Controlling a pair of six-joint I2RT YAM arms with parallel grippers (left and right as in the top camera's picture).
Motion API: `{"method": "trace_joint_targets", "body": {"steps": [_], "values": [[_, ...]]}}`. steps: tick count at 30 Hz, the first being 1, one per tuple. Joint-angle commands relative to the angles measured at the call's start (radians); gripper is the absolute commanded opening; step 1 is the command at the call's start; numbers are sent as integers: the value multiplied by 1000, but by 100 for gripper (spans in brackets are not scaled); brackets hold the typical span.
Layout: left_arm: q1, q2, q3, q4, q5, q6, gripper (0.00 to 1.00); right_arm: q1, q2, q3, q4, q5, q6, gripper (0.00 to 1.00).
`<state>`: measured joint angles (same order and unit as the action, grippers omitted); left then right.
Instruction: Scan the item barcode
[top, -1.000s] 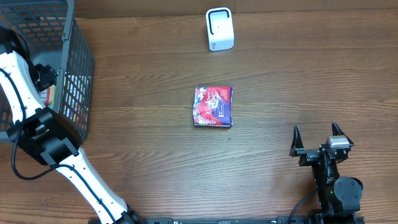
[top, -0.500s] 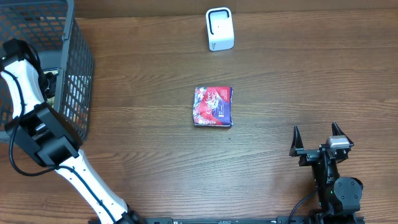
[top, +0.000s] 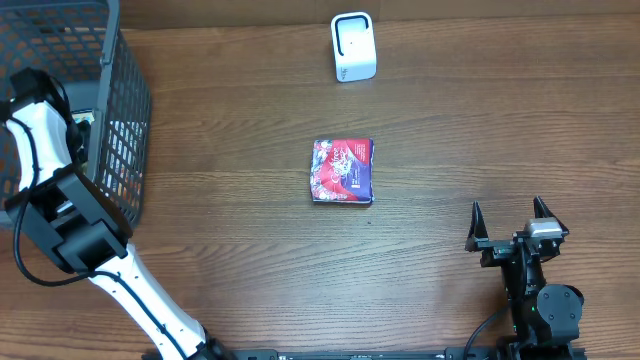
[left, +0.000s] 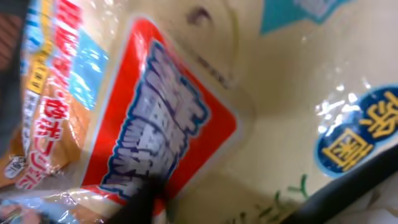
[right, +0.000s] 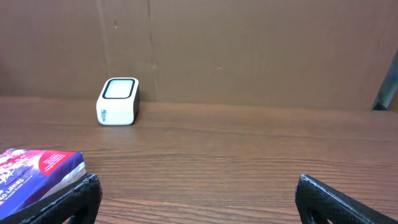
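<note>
1. Brown wooden table (top: 250, 270) fills the overhead view. The left arm (top: 38, 130) reaches down into the wire basket (top: 128, 120). The left gripper is lost behind the mesh, but its jaws are at least partly open; I cannot tell whether they are closing. The right gripper (top: 507, 210) rests with jaws spread wide and nothing between them. A red and blue box (top: 343, 171) lies flat, well ahead and left of those jaws. It is nearly square from above, so no long axis stands out. The white scanner (top: 353, 47) stands farther ahead, beyond the box.
2. At the left wrist, a glossy packet (left: 249, 93) fills the frame, right up against the jaws. It is cream with a red label (left: 155, 124) and slanting blue lettering, and no barcode shows. A dark blur (left: 142, 198) at the lower edge may be a finger. Whether the jaws are closing on the packet is unreadable here too. This packet is probably the item to scan, with the left arm nearest.
3. At the right wrist, the fingers (right: 74, 199) frame empty air. The box corner sits just ahead of the finger at picture left, and the scanner stands well beyond.
</note>
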<state>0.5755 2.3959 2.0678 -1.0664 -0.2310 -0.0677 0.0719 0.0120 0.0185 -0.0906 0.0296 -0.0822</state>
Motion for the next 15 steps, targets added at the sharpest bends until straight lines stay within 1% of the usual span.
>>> {"method": "trace_joint_targets", "body": {"steps": [1, 6, 10, 12, 14, 15], "values": [[7, 97, -70, -29, 88, 20, 5, -5, -9, -10, 7, -5, 4, 100], [6, 97, -70, -68, 148, 20, 4, -5, -9, -10, 7, -5, 4, 100], [7, 95, -42, -125, 152, 18, 4, -5, -9, -10, 7, -5, 4, 100], [7, 95, -8, -155, 163, -5, 4, -5, -9, -10, 7, -5, 4, 100], [7, 95, 45, -192, 214, -7, 4, -5, -9, -10, 7, -5, 4, 100], [7, 95, 94, -220, 278, -6, 4, -5, -9, -10, 7, -5, 4, 100]]}}
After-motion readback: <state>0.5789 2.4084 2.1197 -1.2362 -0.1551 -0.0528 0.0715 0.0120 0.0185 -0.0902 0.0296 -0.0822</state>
